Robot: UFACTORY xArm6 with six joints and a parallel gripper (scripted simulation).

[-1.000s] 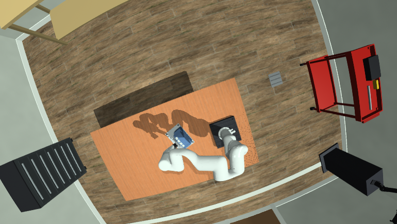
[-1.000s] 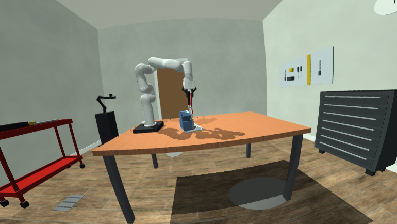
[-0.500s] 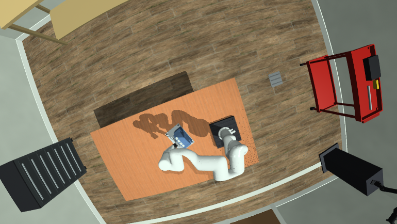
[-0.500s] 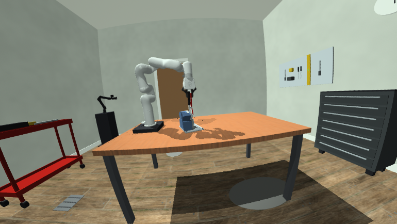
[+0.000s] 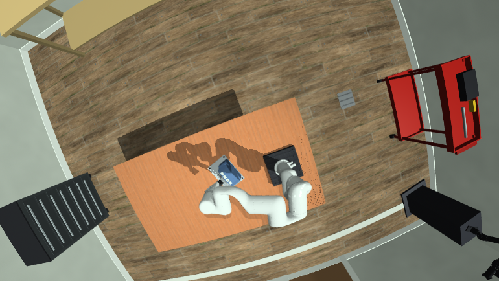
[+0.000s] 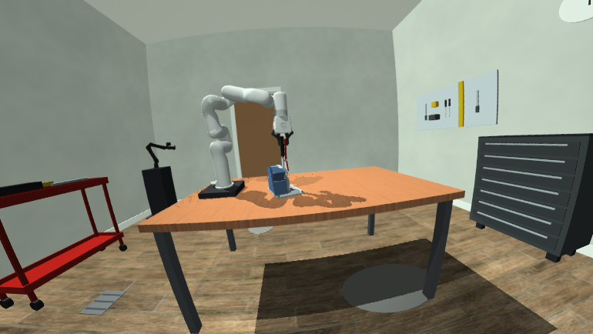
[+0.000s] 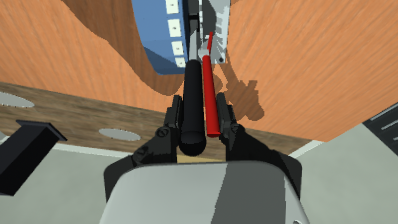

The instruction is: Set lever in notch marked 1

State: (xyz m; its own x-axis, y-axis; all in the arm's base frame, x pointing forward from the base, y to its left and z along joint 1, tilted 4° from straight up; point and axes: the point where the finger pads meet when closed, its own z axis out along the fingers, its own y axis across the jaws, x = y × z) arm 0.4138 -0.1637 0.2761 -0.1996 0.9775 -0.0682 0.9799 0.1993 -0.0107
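The lever unit, a blue block (image 6: 277, 178) on a grey base plate, stands on the orange table; it also shows in the overhead view (image 5: 229, 172). In the wrist view the black handle (image 7: 193, 105) rises toward the camera with the red bar (image 7: 210, 95) pressed close along its right side. My gripper (image 7: 199, 103) is shut on the handle and red bar together, one finger on each side, near the top of the lever. Small white number plates (image 7: 175, 32) line the blue block's curved edge; their digits are too small to read. The latch and notches are hidden.
The arm's black base (image 5: 283, 163) sits on the table to the right of the unit. A red cart (image 6: 45, 232), a dark drawer cabinet (image 6: 535, 186) and a black stand (image 6: 159, 182) stand on the floor around the table.
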